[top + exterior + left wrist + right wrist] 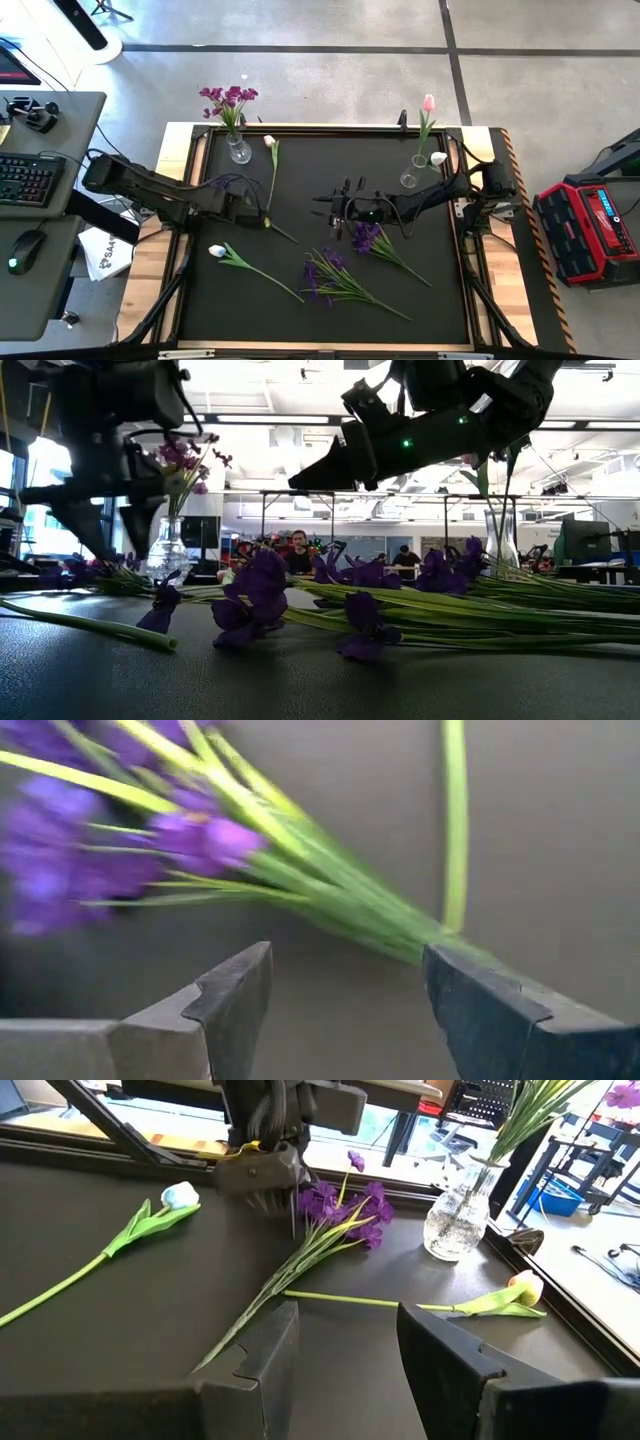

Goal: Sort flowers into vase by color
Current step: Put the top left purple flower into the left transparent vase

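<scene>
Black tabletop: left gripper [345,1010], jaws wide, should straddle the purple flower [190,835] stem squarely before closing.

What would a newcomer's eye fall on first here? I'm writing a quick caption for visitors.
Probably the purple flowers strewn on the black mat's near half, beside a white tulip. Next, two glass vases at the far edge: the left vase already holds purple blooms, the right vase a pink tulip. Both arms meet mid-table, the open left gripper hovering over a purple stem.
</scene>
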You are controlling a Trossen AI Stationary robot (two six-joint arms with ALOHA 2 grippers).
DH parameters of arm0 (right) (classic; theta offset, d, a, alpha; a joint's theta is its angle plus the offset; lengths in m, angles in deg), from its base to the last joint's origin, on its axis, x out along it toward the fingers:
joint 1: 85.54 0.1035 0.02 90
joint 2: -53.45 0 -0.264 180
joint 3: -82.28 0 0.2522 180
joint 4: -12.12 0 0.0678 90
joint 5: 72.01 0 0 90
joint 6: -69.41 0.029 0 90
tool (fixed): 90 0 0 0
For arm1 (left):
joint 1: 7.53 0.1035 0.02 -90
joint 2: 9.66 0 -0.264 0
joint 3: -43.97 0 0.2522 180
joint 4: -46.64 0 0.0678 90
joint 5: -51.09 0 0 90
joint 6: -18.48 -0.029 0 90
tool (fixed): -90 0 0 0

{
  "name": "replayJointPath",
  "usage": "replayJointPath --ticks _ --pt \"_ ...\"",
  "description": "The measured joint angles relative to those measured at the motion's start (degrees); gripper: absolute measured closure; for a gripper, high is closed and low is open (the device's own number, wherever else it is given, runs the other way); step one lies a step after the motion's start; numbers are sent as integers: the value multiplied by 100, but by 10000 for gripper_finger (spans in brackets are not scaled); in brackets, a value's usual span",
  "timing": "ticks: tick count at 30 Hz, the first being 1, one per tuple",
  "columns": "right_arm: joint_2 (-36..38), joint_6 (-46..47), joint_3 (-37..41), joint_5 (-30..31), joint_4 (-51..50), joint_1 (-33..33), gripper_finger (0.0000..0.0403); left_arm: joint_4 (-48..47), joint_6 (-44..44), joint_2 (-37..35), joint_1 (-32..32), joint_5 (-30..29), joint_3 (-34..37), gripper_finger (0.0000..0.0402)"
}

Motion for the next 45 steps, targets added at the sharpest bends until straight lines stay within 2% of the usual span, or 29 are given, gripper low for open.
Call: replayJointPath --ticks 4,11,18,25,29,35,40,45 --pt "0 -7 0 -7 1 0 249 418 325 250 -63 -164 1 156" --pt "0 -56 0 -12 1 0 249 493 312 736 268 -134 2 156" --pt "0 -149 0 -14 9 -7 249 541 -290 963 617 54 4 156" --pt "0 -58 0 -14 14 -9 249 741 -1060 906 663 392 -18 165" --pt "0 -10 0 -14 14 -9 249 622 -1434 904 603 619 -188 196" --pt "0 -8 0 -14 12 -9 249 226 -1807 906 496 775 -377 269" --pt "0 -8 0 -14 12 -9 249 -171 -1493 906 497 551 -378 325" --pt "0 -6 0 -14 9 -9 249 -148 -1063 906 440 243 -378 347"
